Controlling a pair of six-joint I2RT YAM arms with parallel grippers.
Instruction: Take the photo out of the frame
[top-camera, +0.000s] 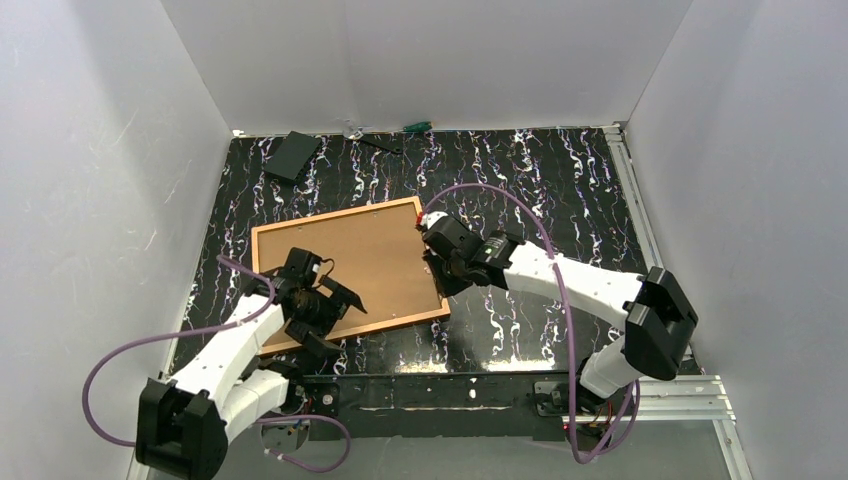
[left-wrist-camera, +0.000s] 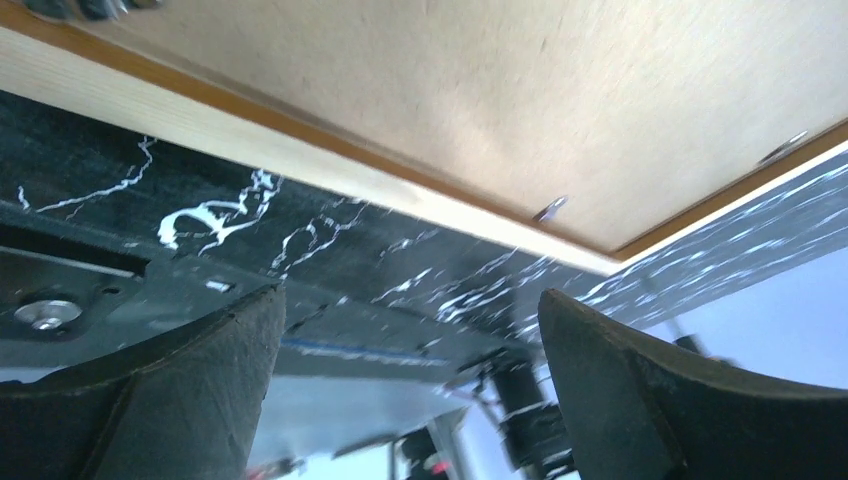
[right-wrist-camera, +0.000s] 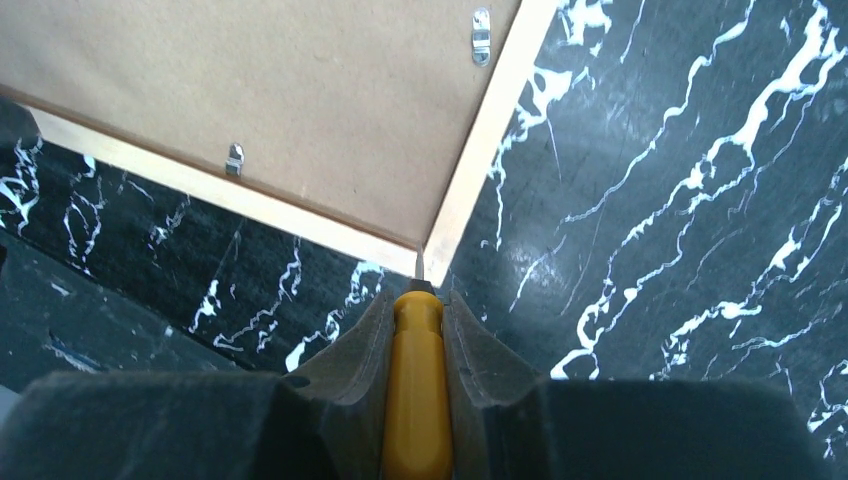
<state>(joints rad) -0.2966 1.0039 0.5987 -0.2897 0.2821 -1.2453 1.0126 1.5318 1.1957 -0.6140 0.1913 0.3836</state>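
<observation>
The top external camera sits high behind the near edge and looks down and forward. It takes in the whole black, white-veined marble-patterned table (top-camera: 560, 200) up to the plain white walls (top-camera: 420, 60), from some way off. The left wrist camera lies low and very close. It peers out between the wide-set dark fingers of the left gripper (left-wrist-camera: 408, 310) towards the table's near edge. The right wrist camera looks steeply down past the right gripper (right-wrist-camera: 417, 300) and along the yellow-handled screwdriver (right-wrist-camera: 415, 400) clamped in it. Both wrist views share a corner of the thin orange-brown wooden frame (top-camera: 335, 214), its small metal clips (right-wrist-camera: 233, 158) and the plain brown board back of the photo (top-camera: 370, 260). The top view shows all of that rectangle.
</observation>
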